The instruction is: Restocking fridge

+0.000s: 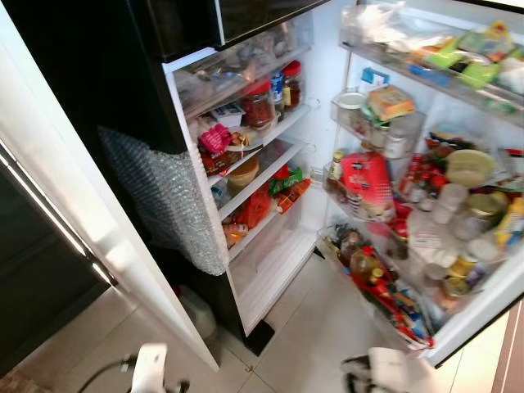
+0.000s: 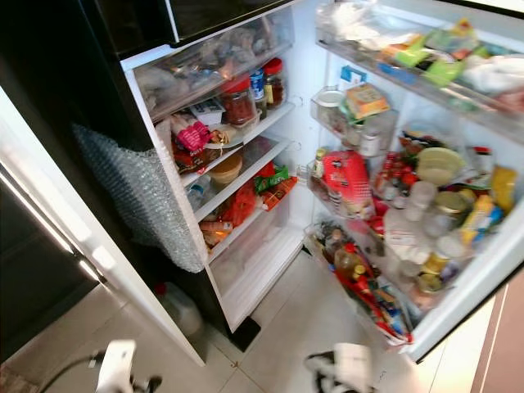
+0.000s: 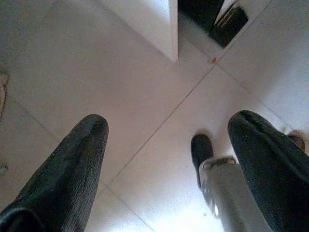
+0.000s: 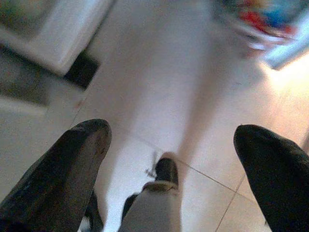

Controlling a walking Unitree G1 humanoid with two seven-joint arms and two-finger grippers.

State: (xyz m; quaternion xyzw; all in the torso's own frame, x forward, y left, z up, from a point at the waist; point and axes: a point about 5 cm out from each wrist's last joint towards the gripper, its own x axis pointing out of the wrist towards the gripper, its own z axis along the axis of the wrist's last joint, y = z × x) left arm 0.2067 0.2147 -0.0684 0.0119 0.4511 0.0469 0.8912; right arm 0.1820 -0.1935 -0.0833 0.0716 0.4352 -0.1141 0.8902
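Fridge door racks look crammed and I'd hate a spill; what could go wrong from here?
The bottom door rack is packed with bottles leaning outward; a nudge might tip some onto the tile floor. The red bag bulges past its rack and could snag a passing arm. Both grippers hang open and empty, low over the floor.

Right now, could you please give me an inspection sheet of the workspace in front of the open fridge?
Surface: pale tiled floor, bare before the fridge.
Job's things: open white fridge; shelves hold red-lidded jars; crowded door racks hold a red packet.
Clutter: sheet of bubble wrap on the fridge's side.
Grippers: left gripper and right gripper open, empty, hanging over floor.
Cables: dark cable at bottom left.
Surroundings: white cabinet panel.
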